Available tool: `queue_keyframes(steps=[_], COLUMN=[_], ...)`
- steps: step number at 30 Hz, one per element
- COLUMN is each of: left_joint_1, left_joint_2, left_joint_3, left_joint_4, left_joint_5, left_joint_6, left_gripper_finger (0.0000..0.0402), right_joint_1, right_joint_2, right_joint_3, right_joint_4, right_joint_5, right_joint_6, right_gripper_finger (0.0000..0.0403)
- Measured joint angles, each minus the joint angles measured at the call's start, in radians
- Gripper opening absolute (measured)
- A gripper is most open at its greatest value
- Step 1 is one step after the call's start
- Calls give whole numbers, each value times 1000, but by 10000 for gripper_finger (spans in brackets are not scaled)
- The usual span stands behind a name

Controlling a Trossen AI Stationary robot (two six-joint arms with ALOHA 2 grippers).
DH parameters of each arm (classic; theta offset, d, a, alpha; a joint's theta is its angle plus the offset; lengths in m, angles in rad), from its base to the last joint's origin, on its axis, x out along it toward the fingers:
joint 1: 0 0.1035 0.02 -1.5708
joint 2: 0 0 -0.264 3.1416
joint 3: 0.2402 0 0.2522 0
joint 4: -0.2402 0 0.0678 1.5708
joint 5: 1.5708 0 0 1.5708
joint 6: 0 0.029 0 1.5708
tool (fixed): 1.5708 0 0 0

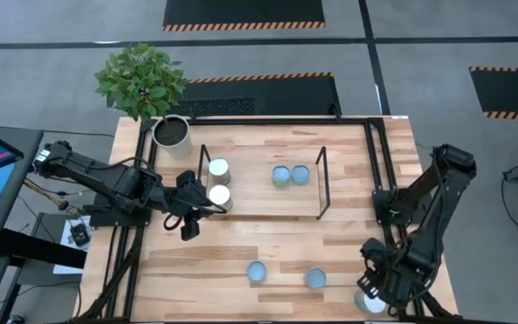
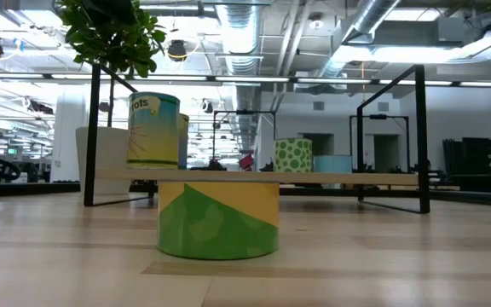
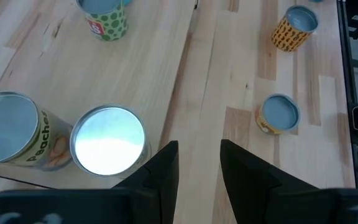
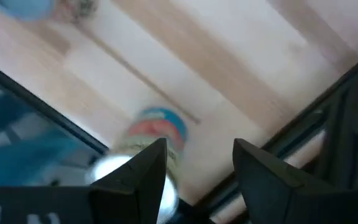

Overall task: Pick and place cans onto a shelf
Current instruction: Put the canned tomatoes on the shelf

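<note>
Silver-topped can [image 1: 372, 302] at the tabletop's [image 1: 277, 243] corner, almost beneath the right pincer [image 4: 194, 180], fingers apart and empty. Best lowered straight, straddling the tin evenly before closing, clear of the black rail alongside. 2 blue-topped cans [image 1: 256, 271] farther out on the tabletop; 4 on the shelf [image 1: 259, 202]. Left pincer [image 3: 199, 168] apart, empty, just beside a shelf can [image 3: 109, 140].

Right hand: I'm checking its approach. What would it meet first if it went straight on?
Probably the silver-topped can at the table's front right corner; the right hand is open, one finger partly hiding that can. Depth is unclear.
</note>
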Motion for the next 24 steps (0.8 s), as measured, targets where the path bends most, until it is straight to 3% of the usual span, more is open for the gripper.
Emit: queue_keyframes(steps=[8, 18, 21, 24], left_joint_1=[0, 0, 0, 0], left_joint_2=[0, 0, 0, 0], left_joint_3=[0, 0, 0, 0], left_joint_4=[0, 0, 0, 0], left_joint_5=[-6, -7, -6, -4], left_joint_6=[0, 0, 0, 0], left_gripper_finger=[105, 105, 105, 105], right_joint_1=[36, 38, 33, 18], right_joint_2=[80, 164, 170, 166], right_joint_3=[-1, 7, 6, 4], right_joint_4=[144, 161, 176, 182], right_joint_5=[-73, -120, -124, -127], right_joint_6=[-110, -94, -95, -97], right_gripper_finger=[207, 202, 183, 138])
